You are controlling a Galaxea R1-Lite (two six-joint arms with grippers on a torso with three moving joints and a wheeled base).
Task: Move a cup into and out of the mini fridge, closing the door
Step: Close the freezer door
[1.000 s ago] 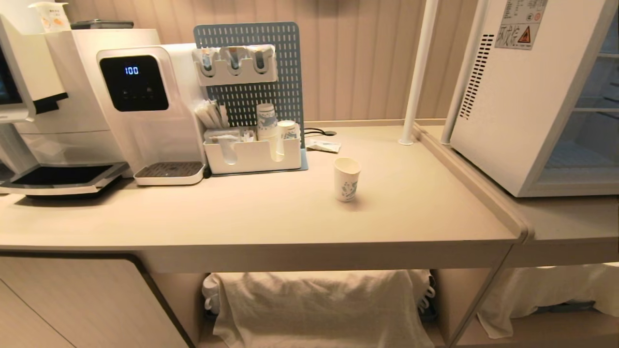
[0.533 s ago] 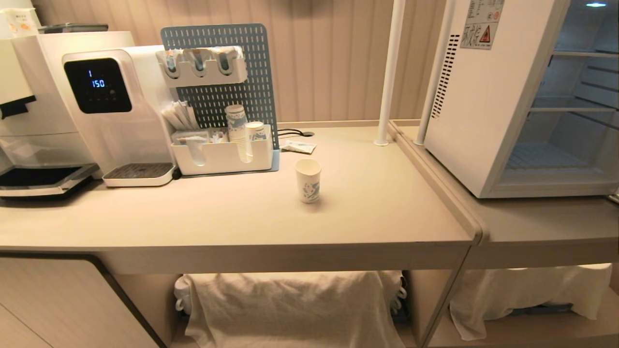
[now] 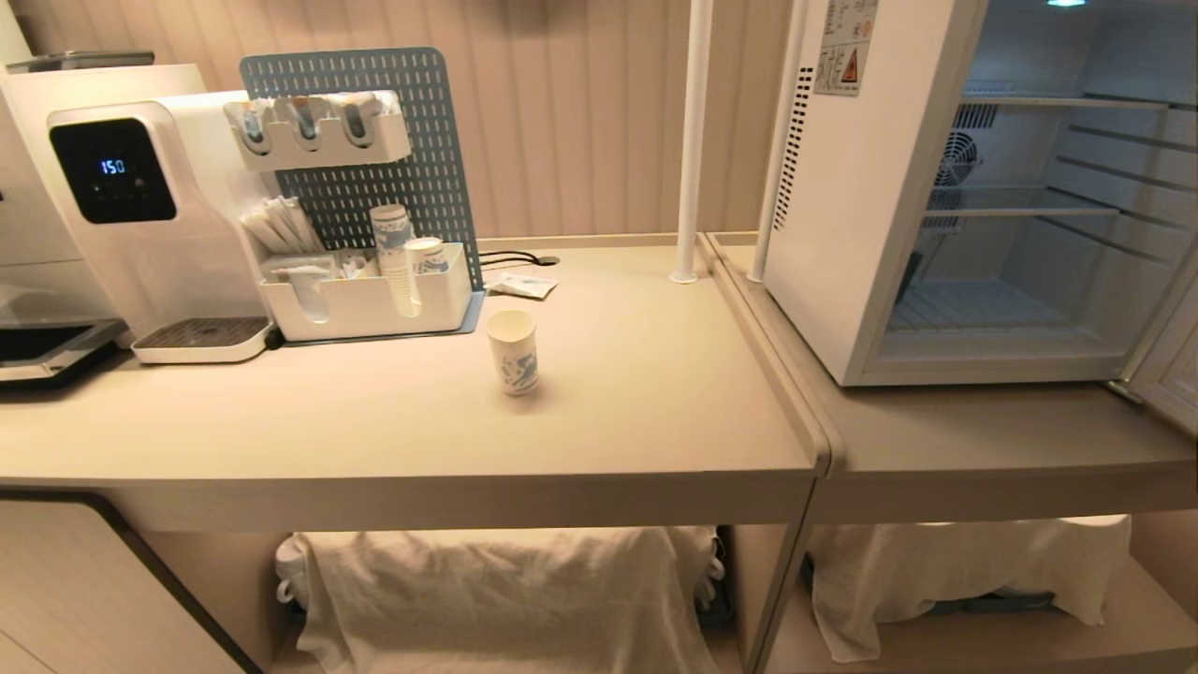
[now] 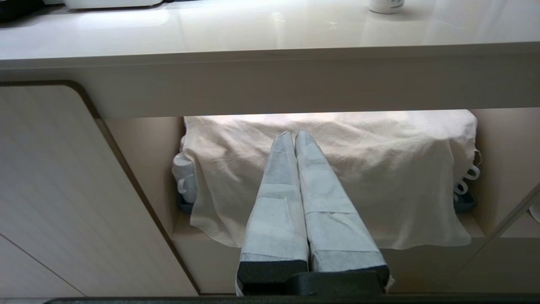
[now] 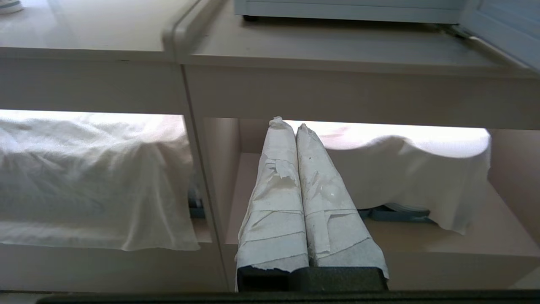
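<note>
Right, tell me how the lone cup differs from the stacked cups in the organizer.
The lone cup stands by itself on the open counter; the stacked cups sit nested in the white organizer. The lone cup is short; the stack is tall. Both are white with blue print.

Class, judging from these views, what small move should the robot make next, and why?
Probably raise the left gripper toward the small blue-patterned white paper cup: it stands upright on the beige counter, the white mini fridge is open, and both grippers hang shut below counter level, right gripper too.
</note>
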